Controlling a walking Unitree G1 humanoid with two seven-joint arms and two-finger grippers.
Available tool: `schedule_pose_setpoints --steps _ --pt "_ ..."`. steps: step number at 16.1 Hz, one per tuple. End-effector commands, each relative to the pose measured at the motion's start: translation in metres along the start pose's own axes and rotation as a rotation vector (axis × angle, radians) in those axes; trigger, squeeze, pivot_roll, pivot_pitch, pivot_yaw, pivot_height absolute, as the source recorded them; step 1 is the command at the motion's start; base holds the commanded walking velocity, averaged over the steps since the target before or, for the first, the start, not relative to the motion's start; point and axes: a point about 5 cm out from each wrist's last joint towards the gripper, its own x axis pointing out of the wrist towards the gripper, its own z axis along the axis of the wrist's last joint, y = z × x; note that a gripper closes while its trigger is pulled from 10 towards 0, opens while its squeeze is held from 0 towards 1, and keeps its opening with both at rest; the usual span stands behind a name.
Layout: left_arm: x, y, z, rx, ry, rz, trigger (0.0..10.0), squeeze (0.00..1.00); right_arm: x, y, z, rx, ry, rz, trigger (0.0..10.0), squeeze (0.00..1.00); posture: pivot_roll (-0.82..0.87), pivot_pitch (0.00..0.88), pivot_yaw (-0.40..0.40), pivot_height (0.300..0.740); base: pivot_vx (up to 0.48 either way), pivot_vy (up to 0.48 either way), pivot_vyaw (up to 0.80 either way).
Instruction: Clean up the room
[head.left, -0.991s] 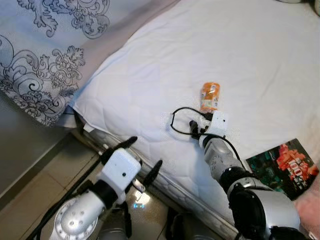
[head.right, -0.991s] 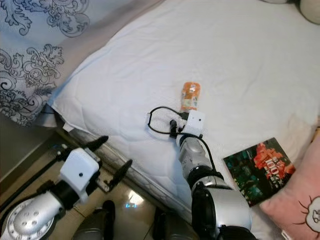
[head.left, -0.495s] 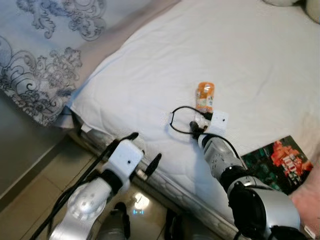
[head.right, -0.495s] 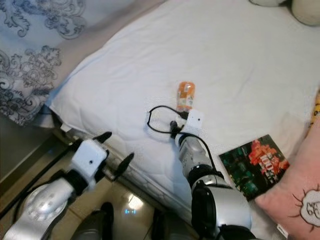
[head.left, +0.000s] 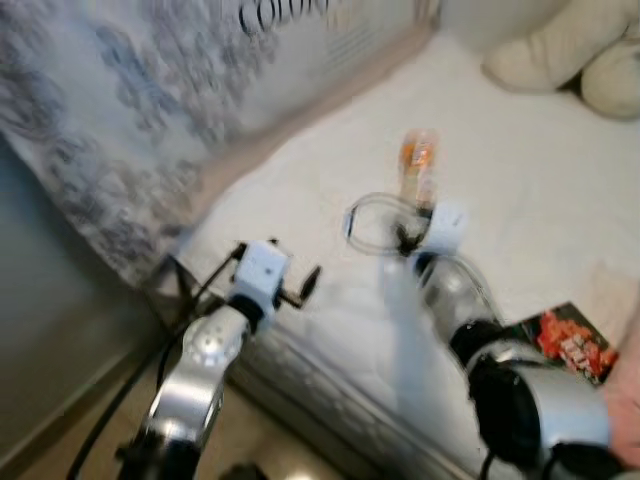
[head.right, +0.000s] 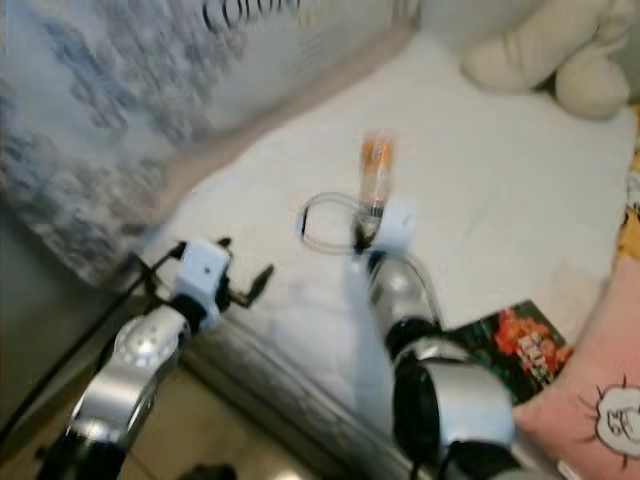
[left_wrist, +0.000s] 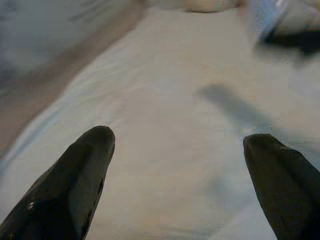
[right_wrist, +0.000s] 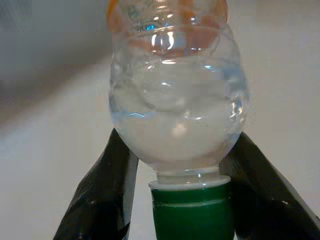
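Observation:
A clear plastic bottle with an orange label and a green cap is held up above the white bed. My right gripper is at its capped end. Its two black fingers press against both sides of the bottle's shoulder, shut on it. My left gripper hovers at the near edge of the mattress, well left of the bottle. In the left wrist view its fingertips stand wide apart over bare sheet, open and holding nothing. The head views are blurred.
A patterned blue-grey duvet hangs over the bed's left side. A cream plush toy sits at the far right. A dark magazine and a pink pillow lie by my right arm. Floor runs along the bed.
The whole view has tilted up and blurred, so the camera moved. My left arm has shifted a little sideways at the mattress edge. My right gripper has risen with the bottle.

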Motion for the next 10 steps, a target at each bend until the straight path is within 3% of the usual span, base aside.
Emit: schedule_pose_setpoints --steps 1,2,4,5,7,8,10 --pt "0.001 0.005 -0.008 -0.060 0.011 0.058 10.0 0.00 0.001 -0.008 0.038 -0.097 -0.254 -0.015 0.0 0.00 0.25 0.000 -0.065 0.740 0.000 0.000 0.00" --pt "0.002 0.007 -0.009 -0.118 0.002 0.080 10.0 0.00 -0.011 -0.017 0.046 -0.183 -0.390 -0.037 0.0 0.00 0.24 0.000 -0.068 0.740 0.000 0.000 0.00" --pt "0.002 0.012 -0.007 -0.089 -0.024 0.123 10.0 0.00 -0.042 -0.037 0.026 -0.256 -0.440 -0.115 0.4 0.00 0.22 0.000 -0.072 0.740 0.000 0.000 0.00" --pt "-0.001 0.014 -0.004 -0.086 -0.062 0.121 10.0 0.00 -0.073 -0.049 -0.007 -0.313 -0.387 -0.117 10.0 0.00 0.21 0.000 -0.070 0.740 0.000 0.000 0.00" --pt "-0.006 0.014 -0.004 -0.126 -0.126 0.086 10.0 0.00 -0.110 -0.063 -0.057 -0.352 -0.222 -0.109 10.0 0.00 0.18 0.000 -0.060 0.740 0.000 -0.240 0.00" --pt "-0.009 0.012 -0.007 -0.134 -0.137 0.058 10.0 0.00 -0.120 -0.068 -0.068 -0.357 -0.187 -0.126 10.0 0.00 0.16 0.000 -0.046 0.740 0.000 -0.480 0.00" --pt "-0.006 0.005 -0.011 -0.122 -0.122 0.034 10.0 0.00 -0.121 -0.067 -0.071 -0.340 -0.152 -0.151 10.0 0.00 0.15 0.000 -0.034 0.740 0.000 -0.240 0.00"
